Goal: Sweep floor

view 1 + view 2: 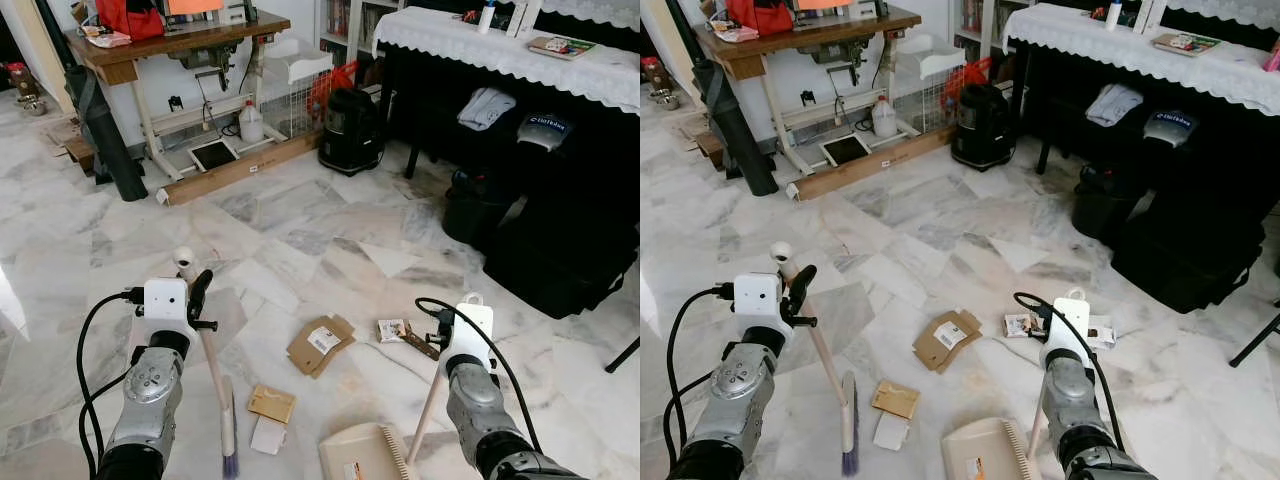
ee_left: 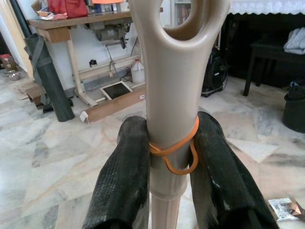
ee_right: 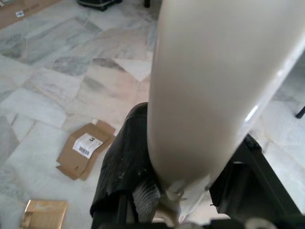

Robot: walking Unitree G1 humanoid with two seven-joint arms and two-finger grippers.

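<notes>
Left end effector (image 2: 174,167) is clamped on your broom (image 1: 212,375), bristles down on the marble floor (image 1: 300,230). Cardboard scraps (image 1: 320,343) lie between. Right end effector (image 3: 183,186) grips the dustpan (image 1: 365,452) handle.

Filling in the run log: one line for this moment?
left hand: grips broom | right hand: grips dustpan handle | cardboard scraps: on floor

Beige broom (image 1: 215,385), veined marble floor (image 1: 300,230)
</notes>
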